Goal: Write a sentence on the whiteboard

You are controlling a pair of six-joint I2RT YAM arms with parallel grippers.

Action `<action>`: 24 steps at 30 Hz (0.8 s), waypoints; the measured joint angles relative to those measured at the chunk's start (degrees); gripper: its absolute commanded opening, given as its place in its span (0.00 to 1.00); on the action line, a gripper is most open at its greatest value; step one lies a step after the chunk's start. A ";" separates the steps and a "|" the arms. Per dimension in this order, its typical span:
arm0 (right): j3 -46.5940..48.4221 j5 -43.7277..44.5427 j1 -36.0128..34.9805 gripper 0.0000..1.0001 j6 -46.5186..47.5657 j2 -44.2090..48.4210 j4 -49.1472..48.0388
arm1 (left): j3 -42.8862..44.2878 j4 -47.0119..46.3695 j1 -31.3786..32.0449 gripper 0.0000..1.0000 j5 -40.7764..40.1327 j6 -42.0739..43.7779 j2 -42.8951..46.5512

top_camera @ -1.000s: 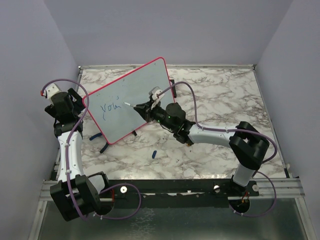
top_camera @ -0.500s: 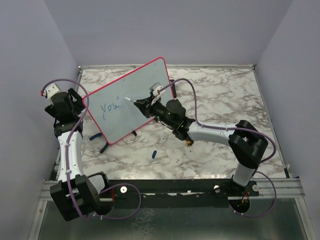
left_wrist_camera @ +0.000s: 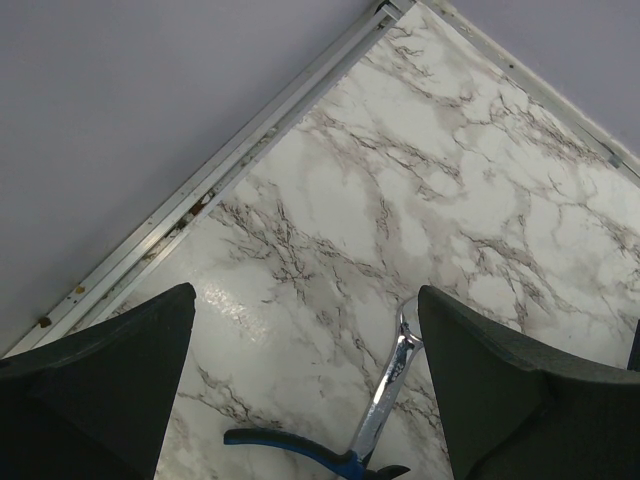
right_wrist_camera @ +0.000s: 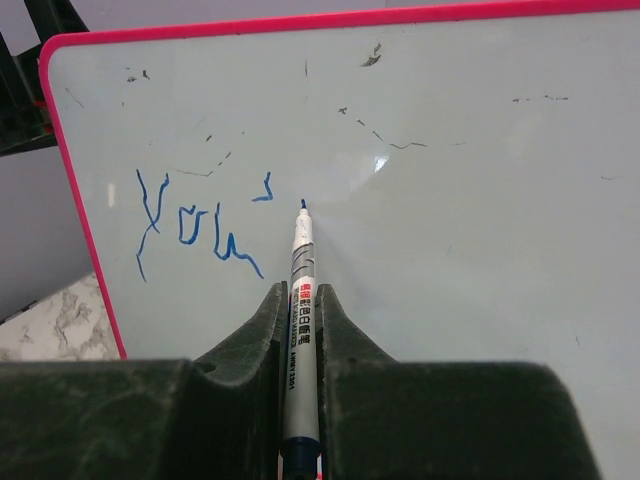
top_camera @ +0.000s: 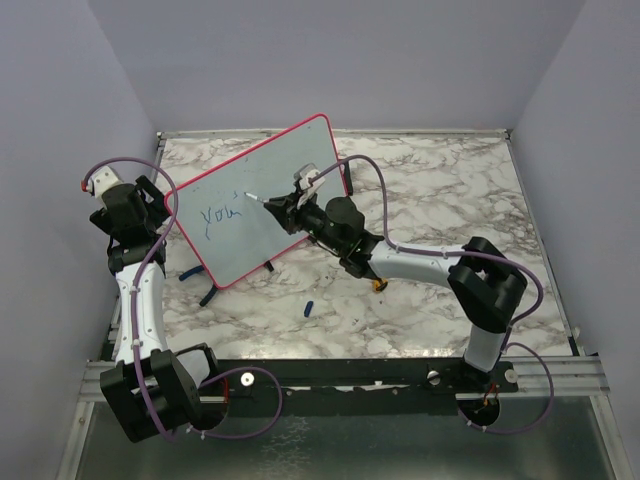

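Two grippers: my right gripper [right_wrist_camera: 300,335] is clamped tight on a marker [right_wrist_camera: 299,250], tip at the whiteboard [right_wrist_camera: 480,200], just at 3 o'clock of the blue sentence [right_wrist_camera: 200,225], "You'". My left gripper [left_wrist_camera: 305,295] gapes wide, holding nothing, at the whiteboard's 9 o'clock edge.

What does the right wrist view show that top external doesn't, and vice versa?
Right wrist only: the white marker pen's printed barrel, faint scuffs on the red-framed whiteboard. Top external only: a small blue piece on the marble table. Both: that board, the left claw by its left edge, blue handwritten "you", the right claw shut on the marker.
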State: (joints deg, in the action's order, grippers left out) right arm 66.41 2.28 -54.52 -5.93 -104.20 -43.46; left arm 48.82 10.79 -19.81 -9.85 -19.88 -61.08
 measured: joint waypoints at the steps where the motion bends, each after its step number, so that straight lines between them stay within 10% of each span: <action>1: 0.00 0.02 0.00 0.01 0.00 -0.13 0.02 | 0.00 0.00 0.00 0.93 0.00 0.00 0.00; 24: -4.04 0.37 -0.11 0.01 -2.05 -0.59 -0.11 | 0.00 0.00 0.00 0.93 0.00 0.00 0.00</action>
State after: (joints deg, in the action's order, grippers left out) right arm 62.37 2.66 -54.63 -7.99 -104.79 -43.57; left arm 48.82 10.79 -19.81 -9.85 -19.88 -61.08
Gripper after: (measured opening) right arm 0.115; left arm 0.930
